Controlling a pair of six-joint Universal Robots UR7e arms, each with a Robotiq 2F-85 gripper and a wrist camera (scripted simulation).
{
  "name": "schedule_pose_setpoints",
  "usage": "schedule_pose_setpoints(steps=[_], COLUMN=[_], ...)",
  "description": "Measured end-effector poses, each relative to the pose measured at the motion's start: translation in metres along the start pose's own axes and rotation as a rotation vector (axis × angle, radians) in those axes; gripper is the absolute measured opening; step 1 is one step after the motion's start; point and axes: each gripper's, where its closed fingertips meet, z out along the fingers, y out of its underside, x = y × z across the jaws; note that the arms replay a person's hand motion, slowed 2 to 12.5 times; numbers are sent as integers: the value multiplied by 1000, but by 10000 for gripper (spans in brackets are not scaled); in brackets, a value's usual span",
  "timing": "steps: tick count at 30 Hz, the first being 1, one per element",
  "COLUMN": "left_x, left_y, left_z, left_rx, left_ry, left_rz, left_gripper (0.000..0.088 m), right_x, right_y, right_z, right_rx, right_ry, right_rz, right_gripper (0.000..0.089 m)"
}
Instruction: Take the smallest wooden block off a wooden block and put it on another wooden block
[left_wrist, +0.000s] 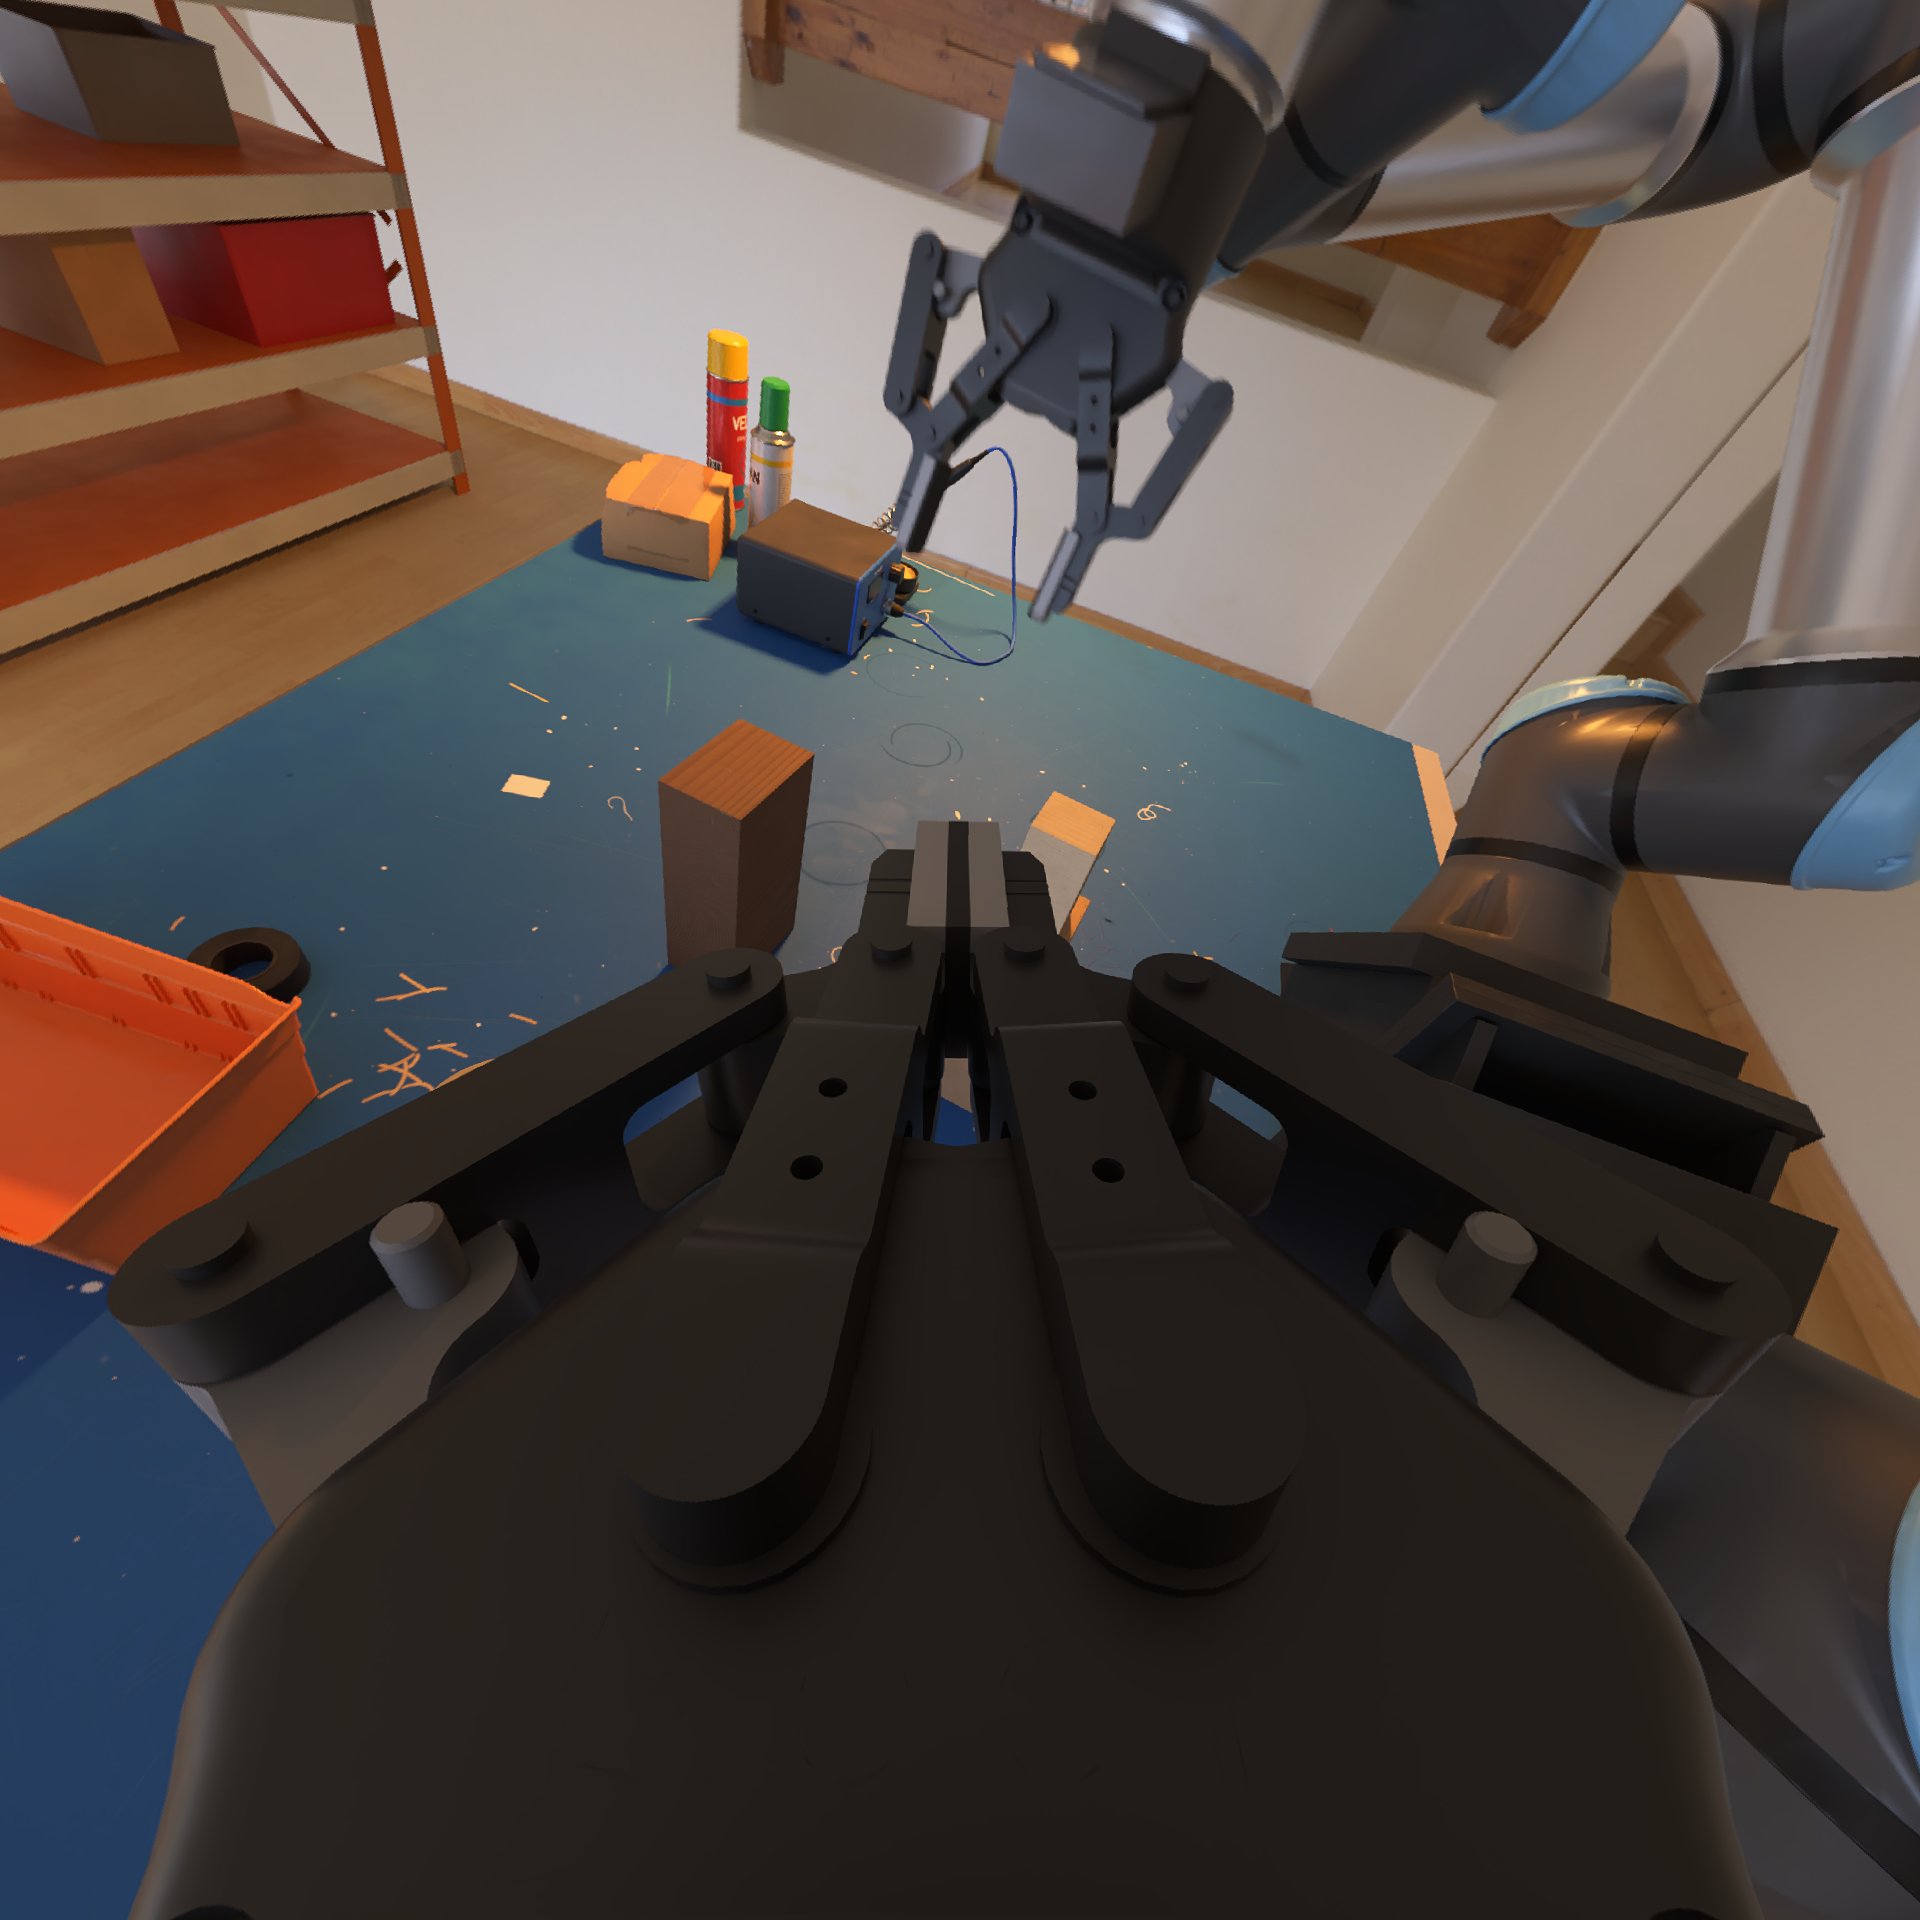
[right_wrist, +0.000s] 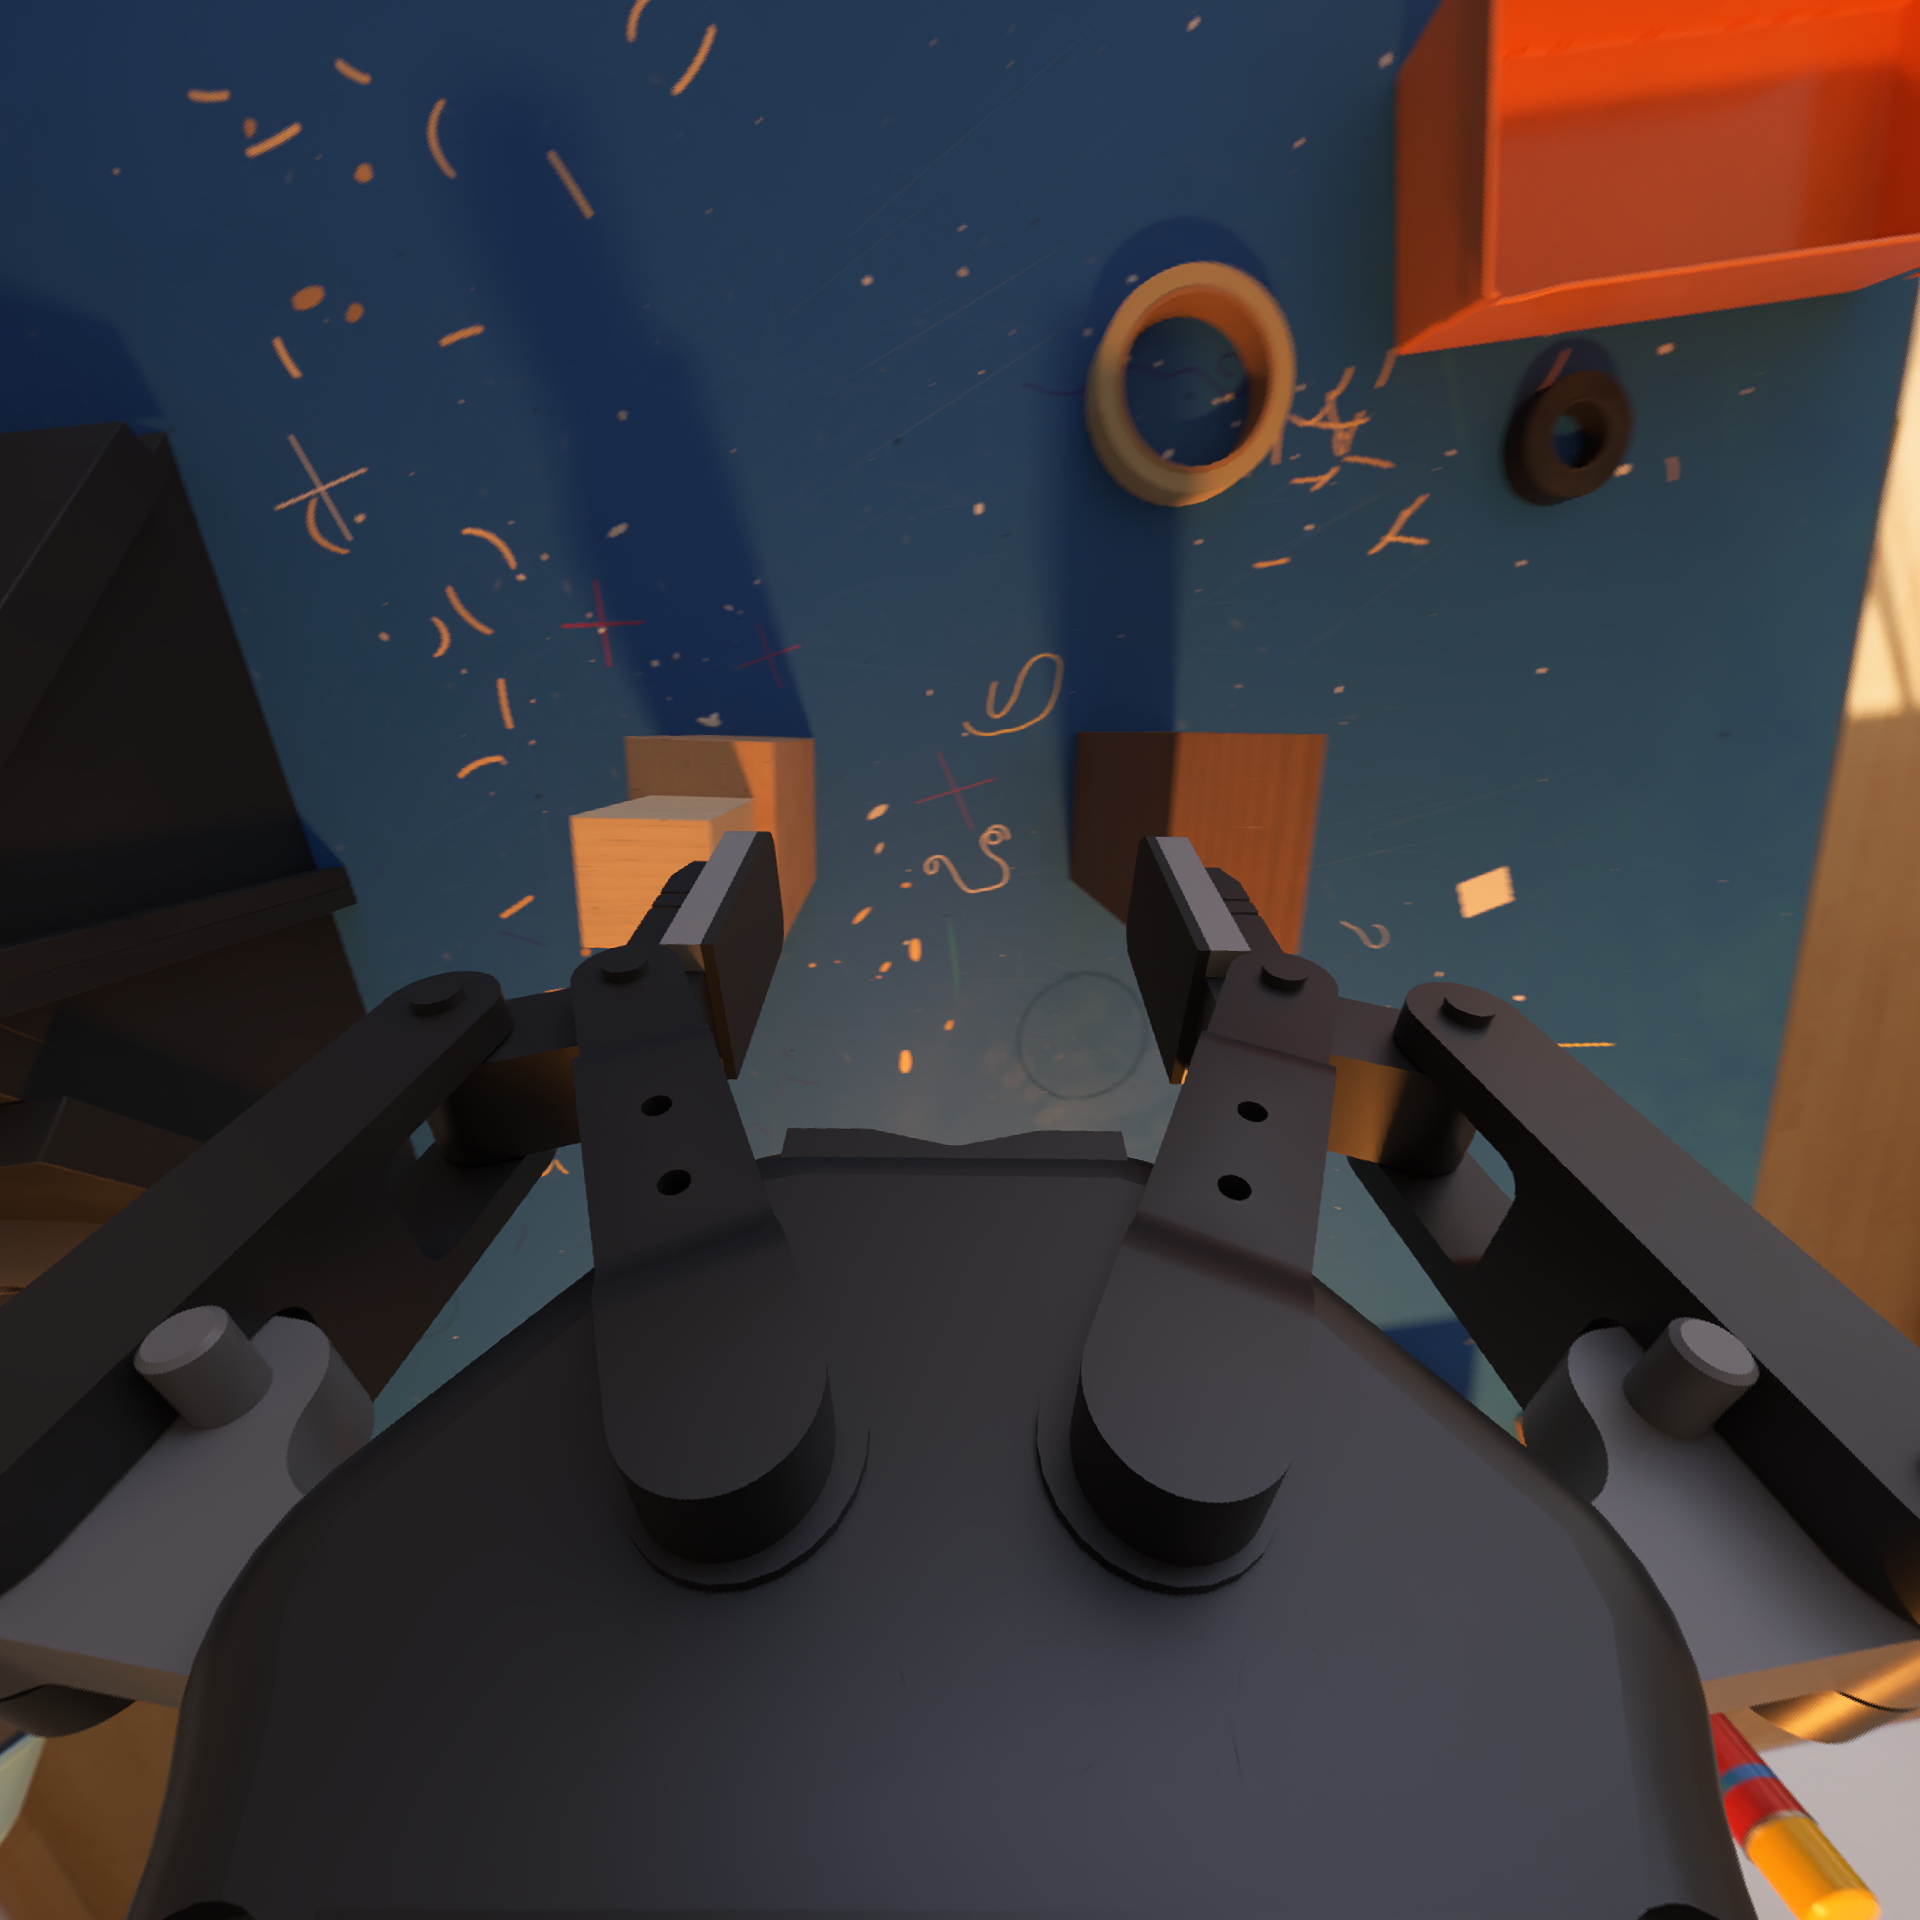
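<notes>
Left gripper (left_wrist: 957, 873): we see its fingers pressed together with nothing between them, at centre frame.
Right gripper (right_wrist: 954, 940): we see it spread wide and empty, above the blue table (right_wrist: 831, 416).
Smallest wooden block (right_wrist: 649, 862): pale, left of centre in the right wrist view, resting on a larger wooden block (right_wrist: 774, 790).
Dark wooden block (right_wrist: 1236, 810): upright, right of centre, well apart from the pair.
Orange bin (right_wrist: 1662, 156): upper right corner.
Wooden ring (right_wrist: 1190, 379): just left of the bin.

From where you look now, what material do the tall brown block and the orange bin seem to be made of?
The tall brown block looks like dark wood with a matte finish: fine straight grain lines run across its top face. The orange bin looks like moulded plastic, smooth and slightly glossy, with thin walls and small ribs along its rim. Neither can be confirmed by look alone.
</notes>
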Motion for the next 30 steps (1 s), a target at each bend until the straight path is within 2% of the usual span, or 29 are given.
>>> schedule_pose_setpoints(steps=[9, 20, 24, 26, 30], left_x=[2, 5, 6, 7, 8], left_y=[-1, -3, -4, -5, -6], left_z=[12, 26, 31, 32, 35], left_rx=[-4, -6, -8, -8, -9], left_ry=[21, 44, 50, 52, 51], left_rz=[2, 5, 9, 11, 14], left_gripper=[0, 0, 0, 0, 0], right_x=[-60, -84, -88, -90, -94], right_y=[19, 42, 49, 50, 51], right_z=[45, 78, 87, 92, 99], right_rx=[-48, -109, -136, -139, -132], right_ry=[-77, -69, -70, -72, -80], right_rz=[21, 50, 55, 52, 43], right_gripper=[713, 726, 689, 630, 428])
